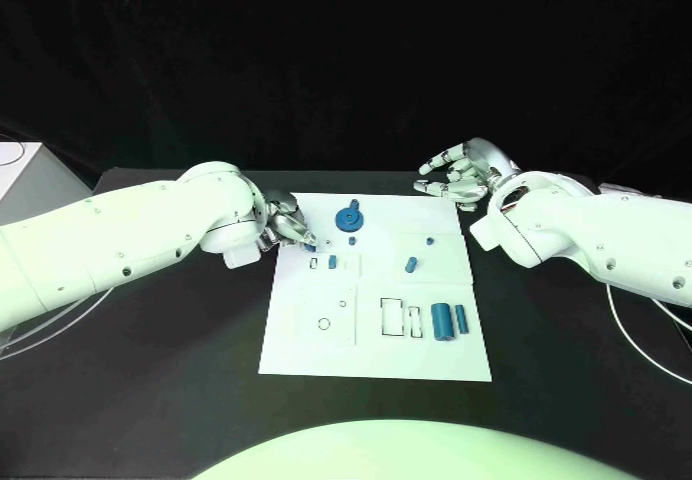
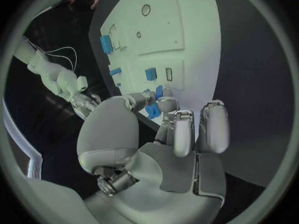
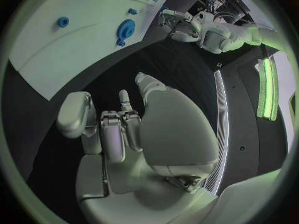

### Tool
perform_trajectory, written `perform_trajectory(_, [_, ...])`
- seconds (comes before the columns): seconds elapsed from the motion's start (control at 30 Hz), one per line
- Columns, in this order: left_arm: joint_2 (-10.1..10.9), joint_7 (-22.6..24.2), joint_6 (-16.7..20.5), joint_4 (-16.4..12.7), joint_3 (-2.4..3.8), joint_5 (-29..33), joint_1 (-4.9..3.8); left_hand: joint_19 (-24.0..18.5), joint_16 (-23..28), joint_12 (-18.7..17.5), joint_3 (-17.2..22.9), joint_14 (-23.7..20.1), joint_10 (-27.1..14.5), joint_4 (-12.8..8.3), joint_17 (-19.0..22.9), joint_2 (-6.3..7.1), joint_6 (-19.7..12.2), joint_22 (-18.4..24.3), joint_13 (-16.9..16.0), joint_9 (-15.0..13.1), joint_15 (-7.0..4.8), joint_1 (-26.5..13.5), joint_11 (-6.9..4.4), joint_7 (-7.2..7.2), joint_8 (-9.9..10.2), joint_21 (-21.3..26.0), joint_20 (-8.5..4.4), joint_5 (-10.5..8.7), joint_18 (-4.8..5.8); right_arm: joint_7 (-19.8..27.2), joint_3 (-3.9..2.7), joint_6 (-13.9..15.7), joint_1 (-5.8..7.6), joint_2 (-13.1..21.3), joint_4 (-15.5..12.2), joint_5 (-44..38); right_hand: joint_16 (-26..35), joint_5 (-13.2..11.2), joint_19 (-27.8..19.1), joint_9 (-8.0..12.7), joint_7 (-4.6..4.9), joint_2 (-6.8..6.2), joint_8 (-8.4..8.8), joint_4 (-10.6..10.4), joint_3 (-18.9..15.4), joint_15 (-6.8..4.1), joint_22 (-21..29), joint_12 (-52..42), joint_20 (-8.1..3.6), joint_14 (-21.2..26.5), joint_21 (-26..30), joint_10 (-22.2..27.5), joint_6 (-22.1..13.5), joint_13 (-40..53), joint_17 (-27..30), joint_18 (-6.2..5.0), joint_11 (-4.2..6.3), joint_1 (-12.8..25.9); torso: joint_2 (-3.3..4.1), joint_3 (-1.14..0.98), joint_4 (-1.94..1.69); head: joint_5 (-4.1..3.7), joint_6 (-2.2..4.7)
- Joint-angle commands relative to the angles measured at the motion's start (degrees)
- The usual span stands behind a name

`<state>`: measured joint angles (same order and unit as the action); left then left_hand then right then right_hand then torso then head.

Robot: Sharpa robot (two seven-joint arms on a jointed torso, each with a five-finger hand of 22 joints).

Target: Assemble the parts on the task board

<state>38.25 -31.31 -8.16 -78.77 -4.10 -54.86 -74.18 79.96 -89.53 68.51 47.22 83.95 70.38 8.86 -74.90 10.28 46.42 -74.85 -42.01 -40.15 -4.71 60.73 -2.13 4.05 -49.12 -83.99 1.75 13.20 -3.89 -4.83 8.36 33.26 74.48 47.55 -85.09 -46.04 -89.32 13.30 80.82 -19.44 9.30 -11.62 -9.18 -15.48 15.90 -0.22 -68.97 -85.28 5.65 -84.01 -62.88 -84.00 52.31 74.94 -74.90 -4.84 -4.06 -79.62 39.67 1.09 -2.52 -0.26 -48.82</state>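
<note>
Lying flat in the middle of the black counter (image 1: pixel 144 400), the white task board (image 1: pixel 375 350) carries the blue parts: a round gear-like piece (image 1: pixel 349 217) stands near its far edge, a small peg (image 1: pixel 430 241) and a short slanted piece (image 1: pixel 411 265) sit toward its right side, a small block (image 1: pixel 333 262) lies beside an outlined slot left of centre, and two cylinders, a thick one (image 1: pixel 441 320) and a thinner one (image 1: pixel 462 319), lie side by side near the right edge beside rectangular recesses. The left hand (image 1: pixel 283 228) hovers over the board's far-left corner with its fingers drawn together; the left wrist view shows a small blue part (image 2: pixel 153 110) pinched between the thumb and a fingertip (image 2: pixel 167 104), just above the board surface and near another small blue block (image 2: pixel 151 74). The right hand (image 1: pixel 464 172) is off the board, above the bare counter just beyond the far-right corner, its fingers (image 3: pixel 127 127) loosely curled and apart, with nothing in them; the right wrist view shows its palm over dark counter, with the gear-like piece (image 3: pixel 125 30) on the board beyond.
</note>
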Motion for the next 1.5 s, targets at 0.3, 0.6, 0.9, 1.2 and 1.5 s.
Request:
perform_trajectory(0.3, [-0.5,-0.4,1.5,-1.6,-0.6,-4.7,0.88,0.4,-0.4,-0.3,8.1,6.0,0.1,-7.7,-14.9,-0.21,2.8,-0.1,0.5,-11.2,-0.41,-0.3,-0.09,-2.31,-0.4,-0.2,-0.2,0.06,0.54,0.8,0.0,-0.8,-0.14,-0.1,0.0,-0.5,0.4,0.3,-0.5,0.1,0.09,0.0,0.2,-0.3,0.1,0.32,0.2,0.3,0.14,-5.3,0.3,-1.7,-0.5,11.0,-12.4,-0.81,-0.45,0.5,0.25,-0.04,0.15,0.0,-0.18])
perform_trajectory(0.6, [-0.5,-0.6,1.2,-1.8,-0.88,-5.9,1.46,0.5,-0.4,-0.4,8.2,6.0,0.1,-7.7,-15.0,-0.23,2.8,-0.1,0.7,-11.2,-0.45,-0.3,-0.13,-2.35,-0.4,-0.2,-0.23,0.07,0.56,0.7,0.0,-0.9,-0.15,0.0,-0.1,-0.7,0.4,0.3,-0.5,0.1,0.09,0.0,0.2,-0.3,0.1,0.32,0.2,0.3,0.14,-5.3,0.3,-1.7,-0.5,11.0,-12.4,-0.81,-0.45,0.5,0.2,-0.02,0.04,-0.17,-0.53])
perform_trajectory(0.9, [-0.5,-1.0,0.2,-2.0,-0.92,-6.7,1.56,0.4,-0.4,-0.5,8.3,6.0,0.1,-7.8,-15.0,-0.23,2.9,-0.1,0.8,-11.2,-0.48,-0.3,-0.16,-2.38,-0.5,-0.2,-0.26,0.09,0.55,0.8,0.0,-0.9,-0.15,0.0,-0.1,-0.9,0.4,0.3,-0.5,0.1,0.09,0.0,0.2,-0.3,0.1,0.32,0.2,0.3,0.14,-5.3,0.3,-1.7,-0.5,11.0,-12.4,-0.81,-0.45,0.5,0.17,-0.03,0.1,-0.21,-1.18])
perform_trajectory(1.2, [-0.3,-1.2,-0.3,-2.1,-0.94,-6.9,1.59,0.5,-0.5,-0.5,8.4,6.0,0.2,-7.8,-15.1,-0.22,2.9,-0.1,0.8,-11.2,-0.5,-0.4,-0.19,-2.4,-0.5,-0.2,-0.28,0.1,0.56,0.8,0.0,-0.9,-0.15,0.1,-0.1,-0.9,0.4,0.3,-0.5,0.1,0.09,0.0,0.2,-0.3,0.1,0.32,0.2,0.3,0.14,-5.3,0.3,-1.7,-0.5,11.0,-12.4,-0.81,-0.45,0.5,0.08,-0.02,0.04,0.01,-1.18])
perform_trajectory(1.5, [-0.1,-1.3,-0.9,-2.4,-0.94,-7.0,1.61,0.5,-0.5,-0.6,8.5,6.0,0.2,-7.9,-15.1,-0.19,2.9,-0.1,1.0,-11.2,-0.53,-0.4,-0.22,-2.43,-0.5,-0.2,-0.31,0.13,0.55,0.8,0.0,-1.0,-0.17,0.0,0.0,-0.9,0.4,0.3,-0.5,0.1,0.09,0.0,0.2,-0.3,0.1,0.32,0.2,0.3,0.14,-5.3,0.3,-1.7,-0.5,11.0,-12.4,-0.81,-0.45,0.5,0.1,-0.01,0.08,0.16,-1.18])
